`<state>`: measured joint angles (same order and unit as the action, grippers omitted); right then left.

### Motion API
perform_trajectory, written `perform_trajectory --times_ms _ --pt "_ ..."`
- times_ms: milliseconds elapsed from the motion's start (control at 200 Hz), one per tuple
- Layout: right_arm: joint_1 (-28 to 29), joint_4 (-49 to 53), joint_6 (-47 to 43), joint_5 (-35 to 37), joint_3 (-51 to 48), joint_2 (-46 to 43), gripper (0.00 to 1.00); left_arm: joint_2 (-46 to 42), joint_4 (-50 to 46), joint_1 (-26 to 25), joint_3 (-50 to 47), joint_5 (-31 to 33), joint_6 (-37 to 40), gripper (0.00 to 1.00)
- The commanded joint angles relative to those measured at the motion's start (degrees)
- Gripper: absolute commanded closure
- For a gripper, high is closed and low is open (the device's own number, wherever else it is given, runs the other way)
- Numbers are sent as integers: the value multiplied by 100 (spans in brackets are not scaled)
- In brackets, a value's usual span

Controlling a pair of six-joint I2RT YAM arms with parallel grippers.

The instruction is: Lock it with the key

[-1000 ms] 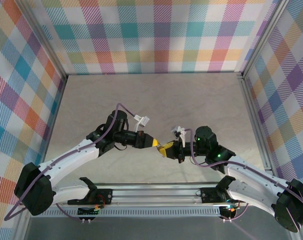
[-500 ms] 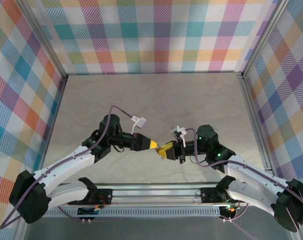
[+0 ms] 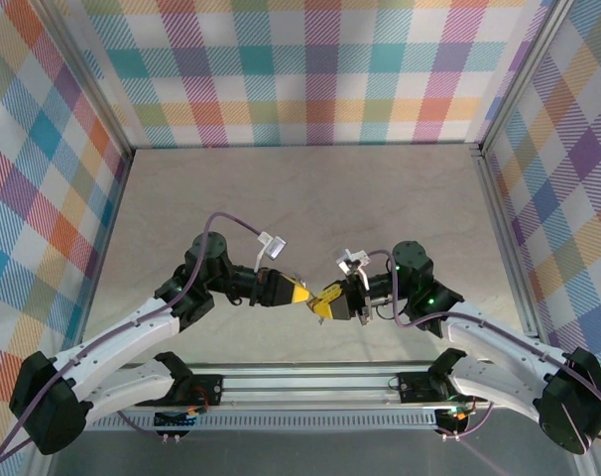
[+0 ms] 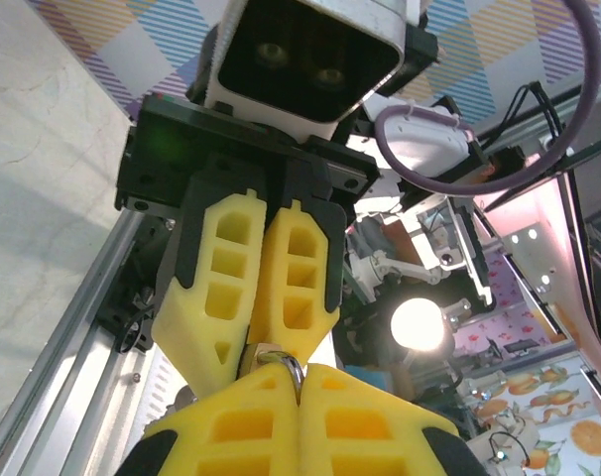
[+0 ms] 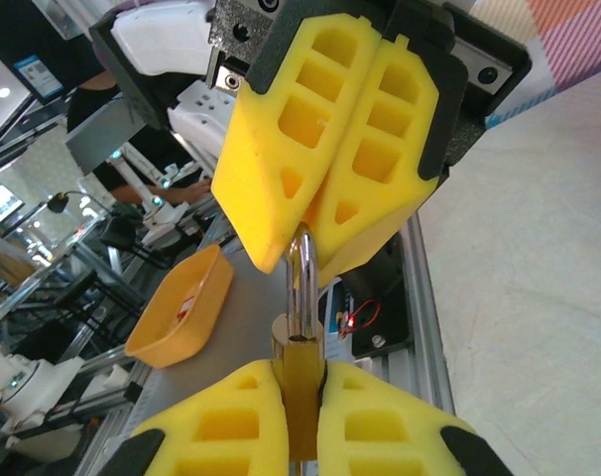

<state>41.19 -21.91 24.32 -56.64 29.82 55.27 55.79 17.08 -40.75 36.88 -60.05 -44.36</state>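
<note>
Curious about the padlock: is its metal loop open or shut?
Probably shut: the loop stands straight out of the padlock, not swung aside; its top is hidden between the left jaws.

Bright, even light from above; wrist views have lamp (image 4: 420, 325) glare and blurred backgrounds.

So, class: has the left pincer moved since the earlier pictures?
Yes. The left pincer has shifted slightly nearer the front rail.
</note>
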Motion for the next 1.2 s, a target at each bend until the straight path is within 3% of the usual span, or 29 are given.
perform_trajectory --times_ms 0,145,430,1200 --pt "-102 108 108 376 176 273 100 -226 761 -301 15 -745 -159 100" --pt "-101 56 171 268 264 310 100 -240 444 -337 24 -754 48 100" --pt "-112 283 91 395 300 147 100 -326 -1388 -518 343 -560 1377 100" --pt "-229 177 139 587 635 246 100 -34 -1314 -794 184 -653 1413 100"
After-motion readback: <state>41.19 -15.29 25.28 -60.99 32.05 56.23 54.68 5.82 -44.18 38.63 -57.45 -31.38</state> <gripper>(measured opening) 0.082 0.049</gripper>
